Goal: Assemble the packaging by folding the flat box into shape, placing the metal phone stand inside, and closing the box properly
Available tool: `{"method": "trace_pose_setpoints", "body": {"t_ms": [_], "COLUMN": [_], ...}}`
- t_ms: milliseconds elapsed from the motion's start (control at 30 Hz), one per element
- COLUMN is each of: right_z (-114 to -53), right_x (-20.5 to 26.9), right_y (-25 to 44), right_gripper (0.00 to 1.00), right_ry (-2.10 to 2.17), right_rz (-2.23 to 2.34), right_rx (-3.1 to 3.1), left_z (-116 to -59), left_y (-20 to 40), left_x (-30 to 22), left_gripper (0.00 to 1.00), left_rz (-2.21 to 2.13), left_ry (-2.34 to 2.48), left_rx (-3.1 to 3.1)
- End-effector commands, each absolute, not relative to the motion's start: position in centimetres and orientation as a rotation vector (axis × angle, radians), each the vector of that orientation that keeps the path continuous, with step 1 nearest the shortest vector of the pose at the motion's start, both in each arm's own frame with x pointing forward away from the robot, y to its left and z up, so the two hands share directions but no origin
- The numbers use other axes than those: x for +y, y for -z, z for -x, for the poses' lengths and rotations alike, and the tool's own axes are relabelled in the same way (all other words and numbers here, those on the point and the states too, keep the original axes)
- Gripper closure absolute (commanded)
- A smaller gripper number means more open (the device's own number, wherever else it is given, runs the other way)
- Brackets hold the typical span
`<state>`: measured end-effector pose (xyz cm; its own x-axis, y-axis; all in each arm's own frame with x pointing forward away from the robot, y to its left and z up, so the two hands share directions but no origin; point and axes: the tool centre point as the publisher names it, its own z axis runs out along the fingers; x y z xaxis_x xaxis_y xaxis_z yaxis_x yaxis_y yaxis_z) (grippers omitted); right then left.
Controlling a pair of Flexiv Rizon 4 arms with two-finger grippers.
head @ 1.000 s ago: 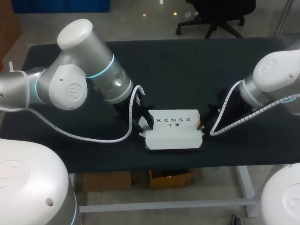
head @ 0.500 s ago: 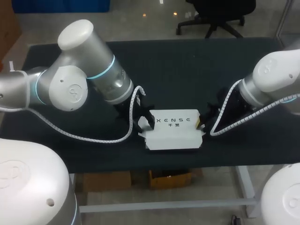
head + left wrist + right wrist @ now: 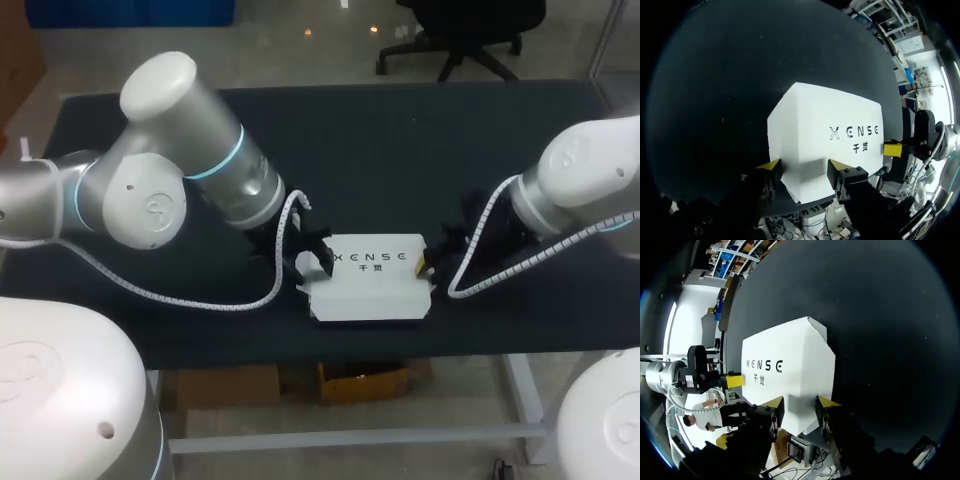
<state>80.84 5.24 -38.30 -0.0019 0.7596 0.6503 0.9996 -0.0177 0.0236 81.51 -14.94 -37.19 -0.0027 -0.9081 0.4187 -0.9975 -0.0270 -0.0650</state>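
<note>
The white box (image 3: 372,285) lies on the dark bench (image 3: 400,150) with a tool at each end. The left tool (image 3: 802,167) has its fingers apart, the box's near end flap between them and the printed top stretching ahead. The right tool (image 3: 799,402) stands likewise at the opposite end, fingers apart astride that end. Neither clearly pinches the card. The phone stand is not in view, so whether it is inside cannot be told. The step looks like squaring or tucking the ends. Both tools should press inward evenly, low along the folds, so the box neither skids sideways nor buckles its top.
</note>
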Motion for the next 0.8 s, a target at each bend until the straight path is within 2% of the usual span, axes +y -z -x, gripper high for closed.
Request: {"method": "trace_pose_setpoints", "body": {"t_ms": [33,800], "right_z": [-81.33,-81.46], "right_x": [4.95,4.95], "right_y": [38.55,39.22], "right_gripper": [0.62,0.64], "right_ry": [0.698,0.733], "right_rz": [1.812,1.742], "right_rx": [-1.793,-1.757], "left_z": [-81.04,-81.37], "left_y": [37.40,37.98], "left_x": [-14.88,-14.88], "left_gripper": [0.40,0.39], "left_rz": [-2.025,-1.968], "left_ry": [-0.529,-0.588], "left_rx": [-2.000,-1.992]}}
